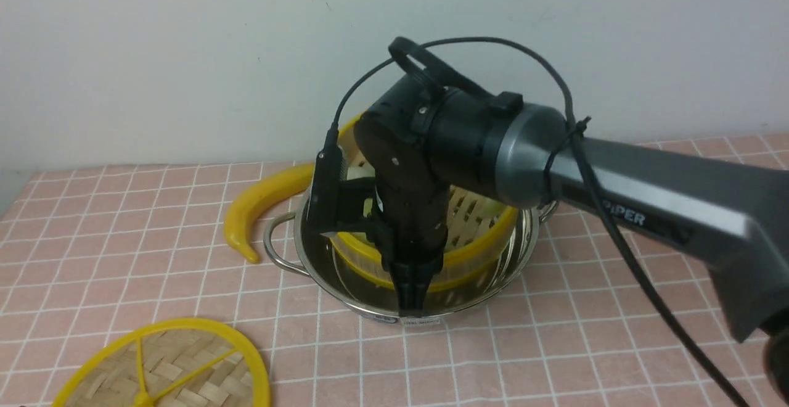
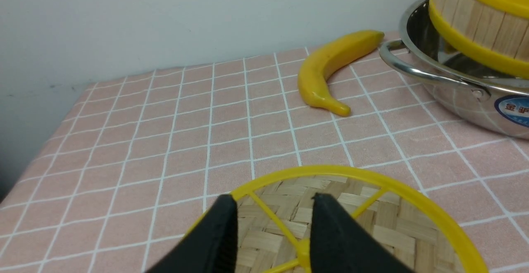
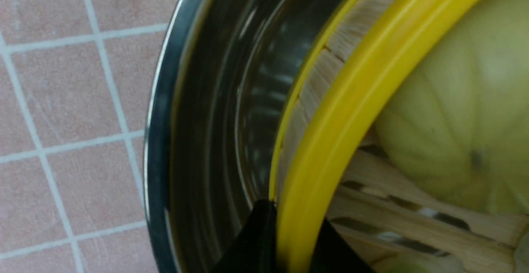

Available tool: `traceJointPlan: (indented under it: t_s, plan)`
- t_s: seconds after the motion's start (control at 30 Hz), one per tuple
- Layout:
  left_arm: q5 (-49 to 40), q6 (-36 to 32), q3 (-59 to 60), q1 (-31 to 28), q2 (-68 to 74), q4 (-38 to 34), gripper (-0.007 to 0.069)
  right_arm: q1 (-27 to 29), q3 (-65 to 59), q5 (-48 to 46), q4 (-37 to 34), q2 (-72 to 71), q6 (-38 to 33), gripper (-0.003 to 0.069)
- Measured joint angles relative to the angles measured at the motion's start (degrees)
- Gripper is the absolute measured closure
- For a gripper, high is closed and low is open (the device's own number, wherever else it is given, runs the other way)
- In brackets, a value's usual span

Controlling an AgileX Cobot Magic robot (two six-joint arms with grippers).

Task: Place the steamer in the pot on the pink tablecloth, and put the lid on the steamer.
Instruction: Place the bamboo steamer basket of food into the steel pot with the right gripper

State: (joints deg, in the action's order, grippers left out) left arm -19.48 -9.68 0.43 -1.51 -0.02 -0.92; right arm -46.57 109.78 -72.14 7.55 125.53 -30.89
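Note:
The steamer [image 1: 474,216] hangs tilted inside the shiny steel pot [image 1: 487,293] on the pink tablecloth [image 1: 123,240], its near side low and its far side raised. My right gripper [image 1: 413,296] is shut on the steamer's yellow near rim [image 3: 351,111], one finger outside and one inside, just within the pot's wall [image 3: 215,99]. A pale toy bun [image 3: 454,111] lies in the basket. The lid [image 1: 166,364] lies flat on the cloth at the front left. My left gripper [image 2: 272,211] hovers part open in front of the lid [image 2: 372,219], holding nothing.
A yellow toy banana [image 1: 259,209] lies on the cloth just left of the pot, close to its looped handle [image 2: 413,72]. A white wall stands behind the table. The cloth's left edge [image 2: 37,157] drops off near the lid side.

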Motion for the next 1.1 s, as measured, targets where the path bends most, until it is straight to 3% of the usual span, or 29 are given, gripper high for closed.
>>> traceJointPlan:
  t_s: [0.43,0.5,0.73,0.87,1.1]
  plan:
    - [0.0,0.0,0.0,0.0,0.0,0.0,0.0382,0.0,0.1,0.0,-1.5,1.0,1.9,0.0594]
    - [0.0,0.0,0.0,0.0,0.0,0.0,0.0382,0.0,0.1,0.0,-1.5,1.0,2.1,0.0569]
    - [0.0,0.0,0.0,0.0,0.0,0.0,0.0382,-0.1,0.7,1.0,-0.8,1.0,3.0,0.0337]
    - [0.0,0.0,0.0,0.0,0.0,0.0,0.0382,-0.1,0.7,1.3,0.2,1.0,5.2,0.0247]
    - [0.0,0.0,0.0,0.0,0.0,0.0,0.0382,-0.1,0.7,1.4,1.1,-1.8,8.9,0.0224]
